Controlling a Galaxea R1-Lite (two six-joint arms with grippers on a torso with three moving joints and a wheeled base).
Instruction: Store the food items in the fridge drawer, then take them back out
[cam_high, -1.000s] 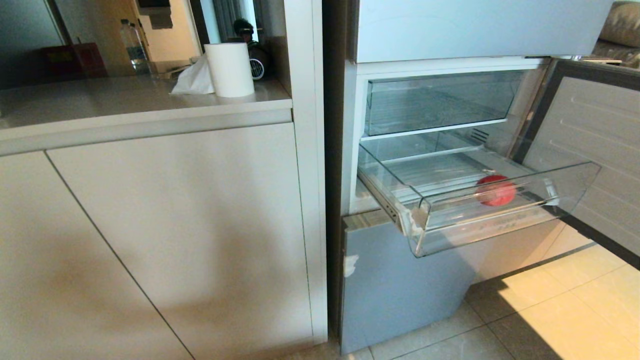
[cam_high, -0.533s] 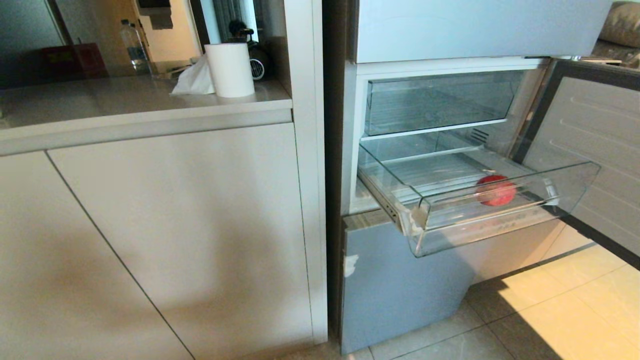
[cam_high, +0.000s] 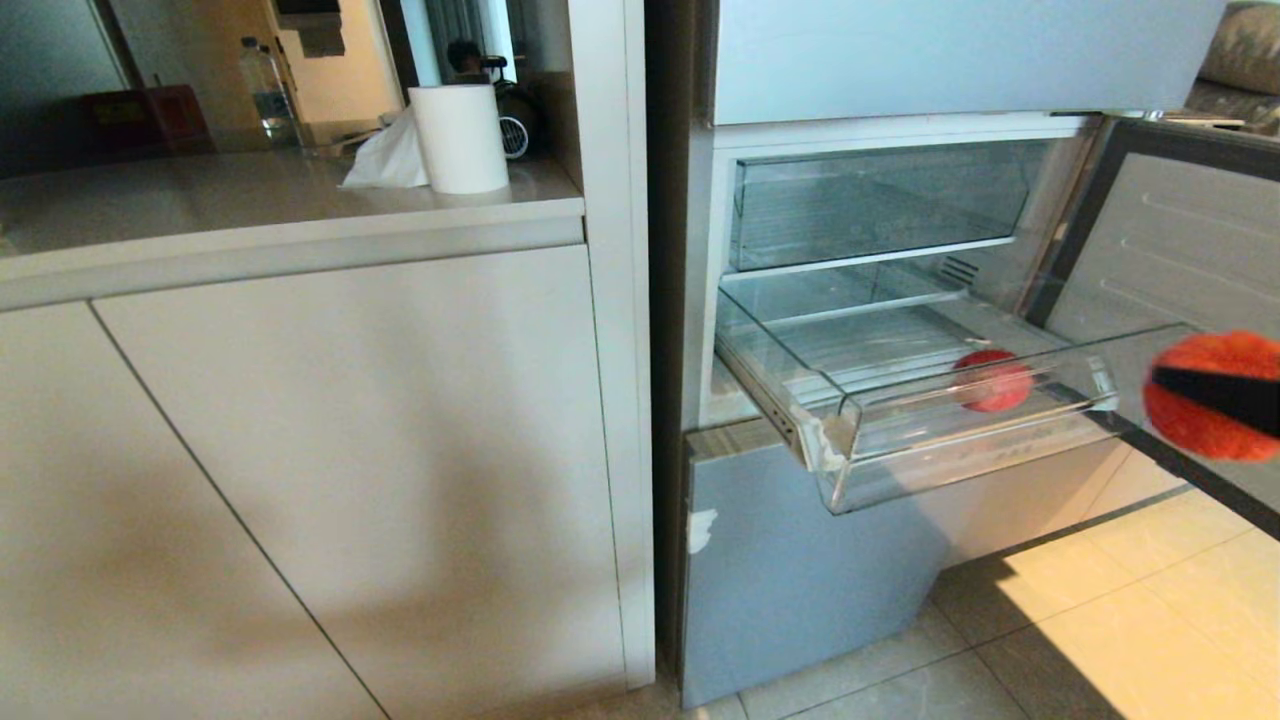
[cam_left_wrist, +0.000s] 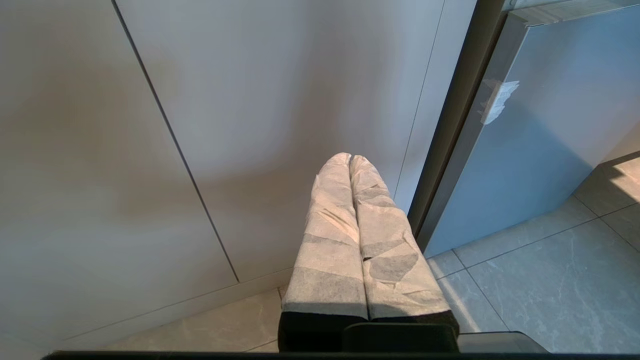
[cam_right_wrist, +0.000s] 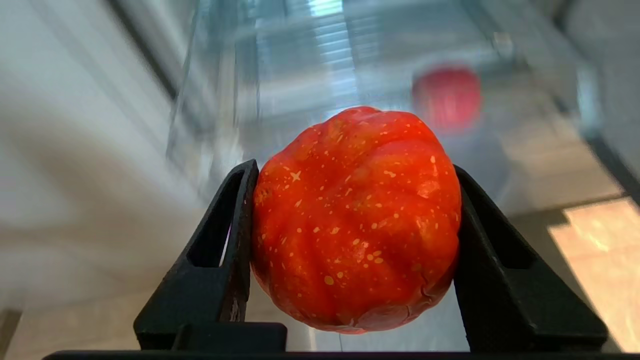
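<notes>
A white cabinet (cam_high: 350, 450) fills the left of the head view; on its counter at upper left stand a paper towel roll (cam_high: 459, 138), a crumpled tissue (cam_high: 385, 160) and a water bottle (cam_high: 262, 95); tiled floor (cam_high: 1100, 620) lies at lower right

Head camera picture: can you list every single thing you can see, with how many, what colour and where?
Round glossy tomato-like piece in drawer: one, red, on the ribbed drawer floor.
Round speckled tomato-like piece in gripper: one, orange-red, right of the drawer.
Transparent plastic fridge drawer: one, clear, pulled out.
Upper clear bin: one, clear, above the drawer.
Pale blue-grey fridge: one, middle door open.
White cabinet: one, left of the fridge.
Paper towel roll: one, white, on the counter.
Plastic bottle: one, clear, behind the counter.
Left gripper: one, white-wrapped, shut, by the cabinet.
Right gripper: one, black, clamping the speckled piece.
</notes>
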